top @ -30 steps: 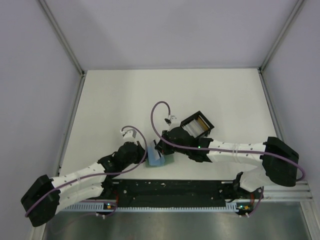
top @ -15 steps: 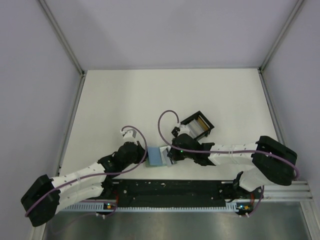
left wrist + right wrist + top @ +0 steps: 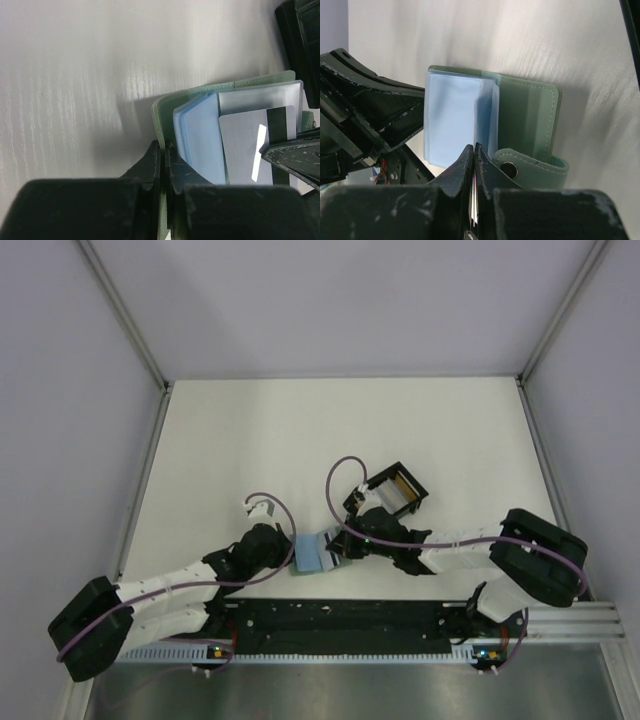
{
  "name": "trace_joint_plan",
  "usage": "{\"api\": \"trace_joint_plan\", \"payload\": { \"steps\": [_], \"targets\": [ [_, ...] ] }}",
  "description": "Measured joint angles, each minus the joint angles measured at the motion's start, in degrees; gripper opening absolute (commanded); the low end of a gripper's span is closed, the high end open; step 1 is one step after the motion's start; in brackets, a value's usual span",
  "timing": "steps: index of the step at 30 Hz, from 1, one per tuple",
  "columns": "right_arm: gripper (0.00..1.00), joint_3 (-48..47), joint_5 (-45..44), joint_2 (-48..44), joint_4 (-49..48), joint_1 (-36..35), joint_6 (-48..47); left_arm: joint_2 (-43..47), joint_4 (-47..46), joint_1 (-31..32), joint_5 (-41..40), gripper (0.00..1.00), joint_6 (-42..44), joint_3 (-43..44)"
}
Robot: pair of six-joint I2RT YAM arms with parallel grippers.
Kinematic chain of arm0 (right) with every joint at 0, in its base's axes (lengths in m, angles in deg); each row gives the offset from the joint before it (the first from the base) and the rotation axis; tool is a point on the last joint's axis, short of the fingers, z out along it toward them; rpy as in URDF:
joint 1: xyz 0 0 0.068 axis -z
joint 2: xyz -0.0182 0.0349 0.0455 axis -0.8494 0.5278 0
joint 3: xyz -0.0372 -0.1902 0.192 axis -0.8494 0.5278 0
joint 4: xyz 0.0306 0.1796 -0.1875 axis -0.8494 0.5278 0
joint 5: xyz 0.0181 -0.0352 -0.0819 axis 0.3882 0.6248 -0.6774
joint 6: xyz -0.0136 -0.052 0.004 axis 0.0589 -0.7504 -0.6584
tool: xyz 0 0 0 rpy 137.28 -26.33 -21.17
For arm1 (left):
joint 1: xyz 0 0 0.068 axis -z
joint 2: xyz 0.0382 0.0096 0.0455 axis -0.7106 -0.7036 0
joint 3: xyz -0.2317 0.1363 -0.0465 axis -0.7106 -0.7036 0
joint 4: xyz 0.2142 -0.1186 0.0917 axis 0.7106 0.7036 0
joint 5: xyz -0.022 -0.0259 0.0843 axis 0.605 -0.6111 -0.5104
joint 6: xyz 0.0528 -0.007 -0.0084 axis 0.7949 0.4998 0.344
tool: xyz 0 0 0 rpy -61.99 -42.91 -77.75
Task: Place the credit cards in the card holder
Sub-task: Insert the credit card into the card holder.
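The sage-green card holder (image 3: 312,554) lies open near the table's front edge, its pale blue slotted sleeves (image 3: 451,120) up. My left gripper (image 3: 163,150) is shut on the holder's green cover (image 3: 161,112). My right gripper (image 3: 474,148) is shut on a grey-white credit card with a dark stripe (image 3: 250,145), whose far end sits in the blue sleeves (image 3: 202,137). In the top view the right gripper (image 3: 338,550) meets the holder from the right and the left gripper (image 3: 288,558) from the left. The holder's snap strap (image 3: 530,167) lies beside the right fingers.
A black open box (image 3: 394,490) holding several cards, one yellow-orange, stands just behind the right arm. The black base rail (image 3: 340,620) runs along the near table edge. Metal frame posts (image 3: 120,310) rise at both back corners.
My right gripper has moved down at the holder, bringing the card to the sleeves. The holder has flattened open. The left gripper has held its grip.
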Motion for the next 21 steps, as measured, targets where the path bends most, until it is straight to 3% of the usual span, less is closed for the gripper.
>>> {"api": "trace_joint_plan", "payload": {
  "steps": [21],
  "targets": [
    [0.0,1.9,5.9,8.2,-13.0,4.3,4.1,-1.1,-1.3,0.0,-0.4,0.0,-0.5,0.0]
  ]
}}
